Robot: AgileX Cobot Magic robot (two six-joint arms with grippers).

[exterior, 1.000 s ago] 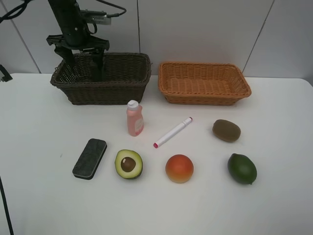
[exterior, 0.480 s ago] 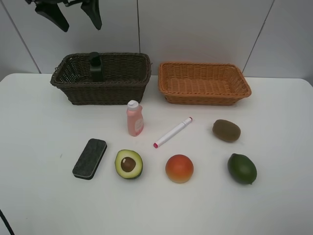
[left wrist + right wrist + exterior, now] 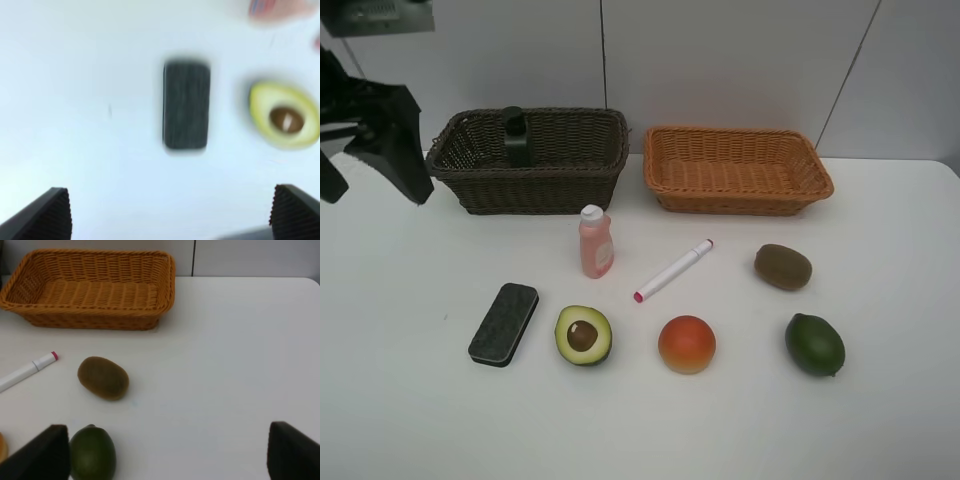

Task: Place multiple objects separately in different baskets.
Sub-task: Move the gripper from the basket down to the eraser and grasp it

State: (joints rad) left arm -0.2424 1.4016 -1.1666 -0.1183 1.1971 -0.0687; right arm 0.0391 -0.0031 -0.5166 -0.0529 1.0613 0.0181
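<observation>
My left gripper is open and empty, in the air left of the dark brown basket. The dark green pump bottle stands inside that basket. The light orange basket holds nothing. On the table lie the pink bottle, marker, black eraser, halved avocado, orange-red fruit, kiwi and lime. The left wrist view shows the eraser and avocado, blurred. My right gripper is open high in the air, away from the kiwi and lime.
The white table ends at a white panelled wall behind the baskets. The right wrist view shows the orange basket and the marker's tip with bare table to their right. My right arm is out of the exterior high view.
My left gripper rose out of the dark basket, leaving the green pump bottle inside, then swung left and down beside the basket. The other items have not moved.
</observation>
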